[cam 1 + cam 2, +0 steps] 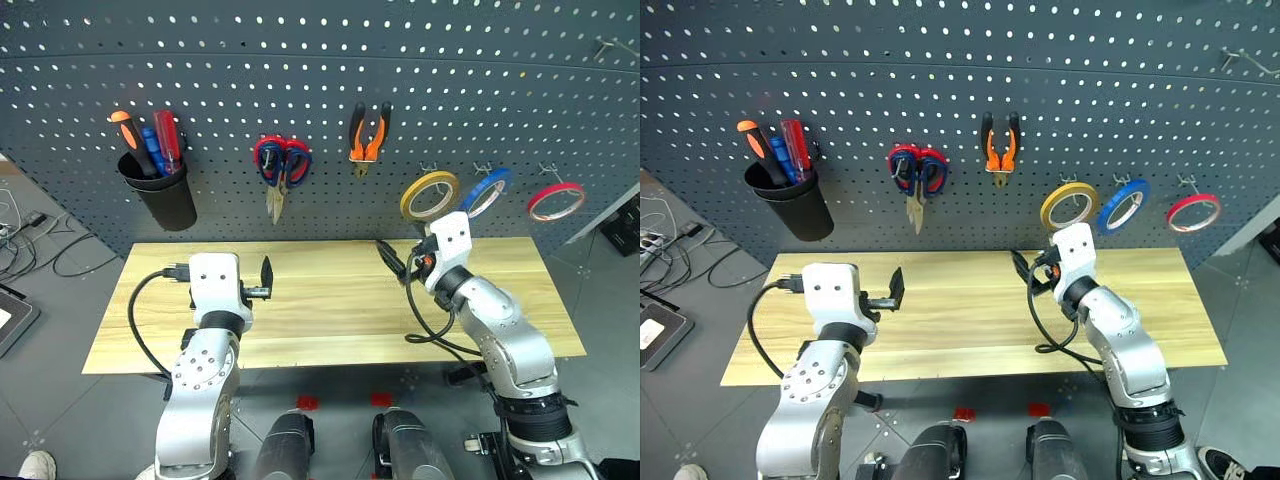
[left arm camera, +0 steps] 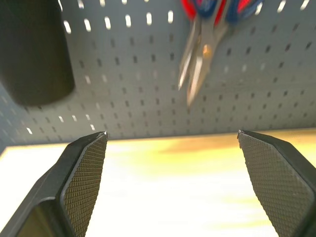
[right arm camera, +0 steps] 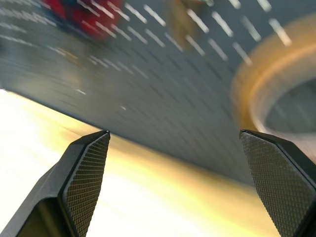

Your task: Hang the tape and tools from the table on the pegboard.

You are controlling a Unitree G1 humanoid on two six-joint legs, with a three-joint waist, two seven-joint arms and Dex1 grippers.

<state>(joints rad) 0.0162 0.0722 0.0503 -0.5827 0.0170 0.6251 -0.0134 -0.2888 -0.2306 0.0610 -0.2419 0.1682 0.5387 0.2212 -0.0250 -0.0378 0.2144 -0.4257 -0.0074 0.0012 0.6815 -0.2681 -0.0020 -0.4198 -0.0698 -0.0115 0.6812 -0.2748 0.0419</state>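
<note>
Left gripper (image 2: 170,185): nearest the head camera, it hovered over the table's near-left part with its black fingers spread wide and nothing between them, pointing toward the pegboard.
Right gripper (image 3: 177,185): released as well, jaws wide apart and empty, held above the table's middle-right stretch just below the yellow tape ring.
Table (image 1: 330,330): light wood planks, its top bare under both arms.
Pegboard (image 1: 330,70): dark grey, holed all over, standing along the table's far edge.
Black cup (image 1: 160,195): hung at the board's left, holding three screwdrivers – the red-handled screwdriver (image 1: 168,140) at the right, beside the blue and orange ones.
Scissors (image 1: 281,172): hung on a hook left of centre, red-and-blue-handled, blades pointing down; whether one pair or more, and which colour lay in front, I could not tell.
Pliers (image 1: 367,138): orange-and-black handles up, nose down, on a hook just right of the scissors.
Yellow tape ring (image 1: 429,195): on a hook right of centre.
Blue tape ring (image 1: 486,191): next hook along, just beside the yellow one.
Red tape (image 1: 556,201): thin ring on the far-right hook – well apart from both grippers.
</note>
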